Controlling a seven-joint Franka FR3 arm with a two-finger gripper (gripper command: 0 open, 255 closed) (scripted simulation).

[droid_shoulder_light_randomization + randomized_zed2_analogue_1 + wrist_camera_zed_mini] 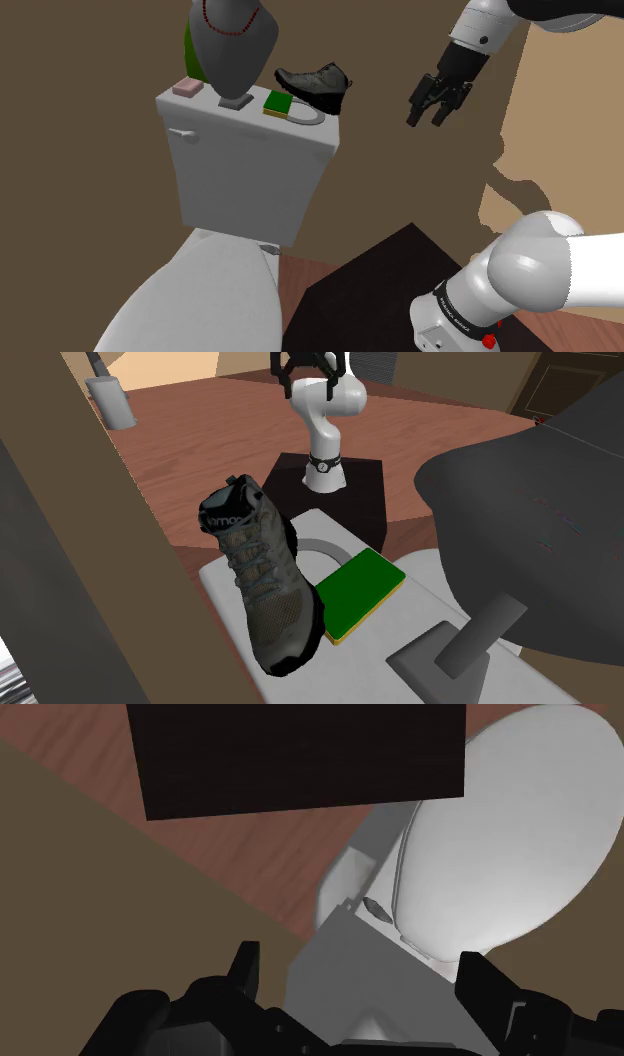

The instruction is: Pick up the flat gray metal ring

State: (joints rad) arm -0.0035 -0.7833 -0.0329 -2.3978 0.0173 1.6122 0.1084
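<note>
Pincer (428, 117) wide open, nothing in it, hanging in the air off the shoulder view's right of the toilet tank (250, 185), well apart from everything on the tank lid (205, 118). Wrist view: fingers (245, 964) stand apart, aimed down past the tank at the white toilet seat cover (500, 834), with the dark stand (300, 754) and wood floor (230, 854) beyond. Flat gray ring (310, 118) lies on the tank lid at the end nearest the pincer, touching the green block (278, 102) and just beside the shoe (315, 88) at that end's wall-side corner. Gray bust (232, 45) with red necklace (225, 27) mid-lid; pink block (187, 88) at the far end's wall-side corner.
</note>
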